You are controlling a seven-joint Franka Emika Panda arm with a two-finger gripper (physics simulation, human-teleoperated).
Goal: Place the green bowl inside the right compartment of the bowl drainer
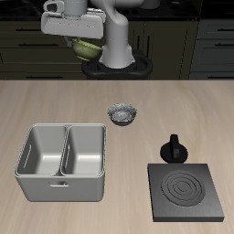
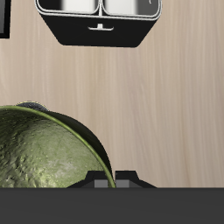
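Overhead, the tool (image 1: 80, 41) grips the green bowl (image 1: 85, 46) above the pale wooden table (image 1: 183, 101), dark cabinets (image 1: 215, 50) behind.

table (image 1: 55, 105): pale wood grain, matt | bowl drainer (image 1: 62, 161): smooth grey metal | green bowl (image 2: 39, 153): glossy, mottled

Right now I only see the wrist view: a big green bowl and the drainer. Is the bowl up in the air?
Observer: Yes. The gripper holds the green bowl high over the back of the table.
Operator: Is anything near the drainer?
Observer: A grey bowl sits on the table, just behind one back corner of the drainer.
Operator: What's the black corner I see?
Observer: A flat stove plate, with a small black knob at its back edge.
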